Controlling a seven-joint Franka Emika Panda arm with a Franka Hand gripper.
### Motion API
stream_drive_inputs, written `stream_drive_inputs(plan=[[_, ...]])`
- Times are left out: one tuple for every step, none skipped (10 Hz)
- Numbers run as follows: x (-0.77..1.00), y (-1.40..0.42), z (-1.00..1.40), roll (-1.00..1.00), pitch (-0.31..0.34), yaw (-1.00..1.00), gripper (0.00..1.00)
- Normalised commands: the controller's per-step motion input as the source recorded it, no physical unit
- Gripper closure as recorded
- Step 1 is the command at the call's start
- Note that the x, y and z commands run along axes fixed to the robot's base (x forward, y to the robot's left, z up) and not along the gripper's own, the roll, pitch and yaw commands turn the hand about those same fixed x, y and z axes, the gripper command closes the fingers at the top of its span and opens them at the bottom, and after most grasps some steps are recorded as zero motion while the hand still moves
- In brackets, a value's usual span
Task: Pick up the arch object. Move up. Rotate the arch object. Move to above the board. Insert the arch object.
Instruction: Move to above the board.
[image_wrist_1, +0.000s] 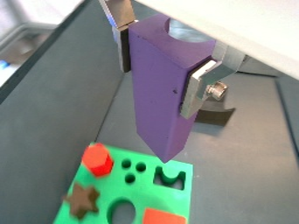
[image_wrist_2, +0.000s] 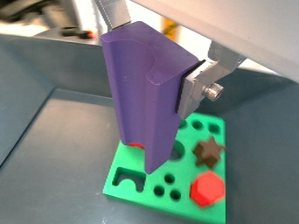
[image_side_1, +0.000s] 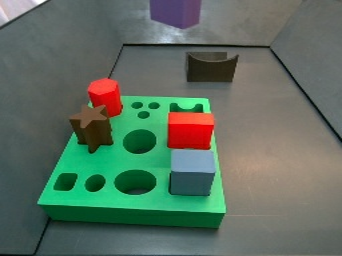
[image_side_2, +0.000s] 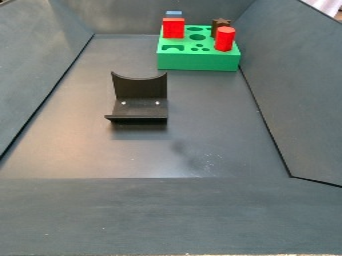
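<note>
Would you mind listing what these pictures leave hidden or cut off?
- Tall purple arch object, held by the gripper above the board: in a side view only its lower end shows, cut by the frame's upper edge; the gripper is out of frame there.
- Arch object's notch: not visible in either side view.
- Bright green board: the purple block covers part of it in both wrist views.

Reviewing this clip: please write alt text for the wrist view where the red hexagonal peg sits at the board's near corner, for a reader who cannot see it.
The gripper, shut on the arch object, holds this tall purple block upright above the board. The green board carries a red hexagonal peg and a brown star piece, on a dark floor.
</note>
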Motion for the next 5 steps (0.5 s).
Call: stream_drive_inputs(plan=[[0.08, -0.12, 0.03, 0.06, 0.074, 1.0, 1.0], [0.05, -0.08, 0.03, 0.07, 0.083, 1.0, 1.0], [0.05, -0.06, 0.03, 0.09, 0.104, 1.0, 1.0], [0.06, -0.05, 0.02, 0.1, 0.118, 1.0, 1.0], [0.06, -0.04, 0.03, 0.13, 0.153, 0.94, 1.0]])
